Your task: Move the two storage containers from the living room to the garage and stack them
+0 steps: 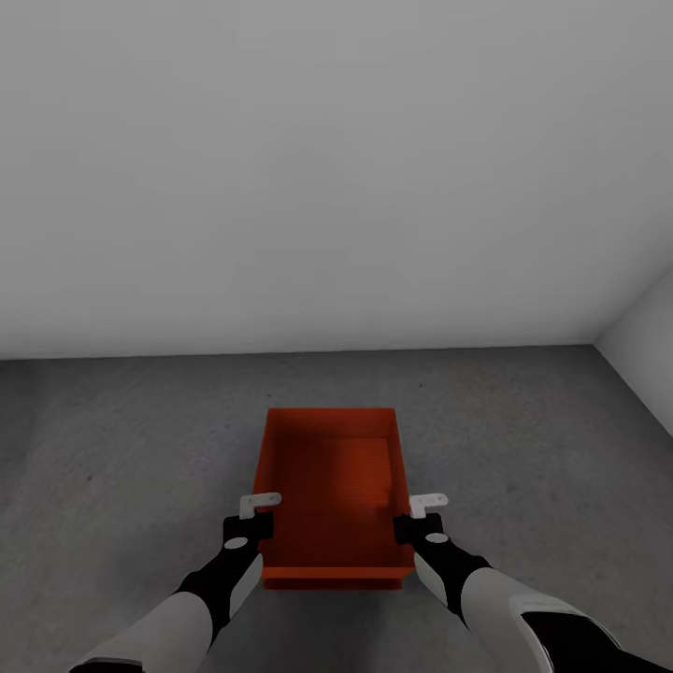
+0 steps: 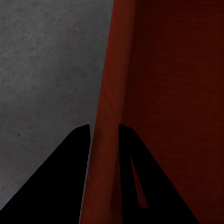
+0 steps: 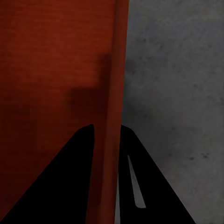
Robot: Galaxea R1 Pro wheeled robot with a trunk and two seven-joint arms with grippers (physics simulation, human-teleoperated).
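An orange-red open-topped storage container (image 1: 332,486) sits low over the dark grey garage floor (image 1: 121,439), straight ahead of me. I cannot tell whether it rests on the floor or hangs just above it. My left gripper (image 1: 261,510) is shut on the container's left wall, and in the left wrist view its fingers (image 2: 70,158) straddle that wall (image 2: 109,93). My right gripper (image 1: 423,510) is shut on the right wall, which runs between its fingers (image 3: 77,154) in the right wrist view, along the rim (image 3: 114,84). The box is empty inside.
A plain white-grey wall (image 1: 318,178) stands a short way beyond the container. A second wall (image 1: 650,327) meets it in a corner at the far right. Bare grey floor stretches to both sides of the box.
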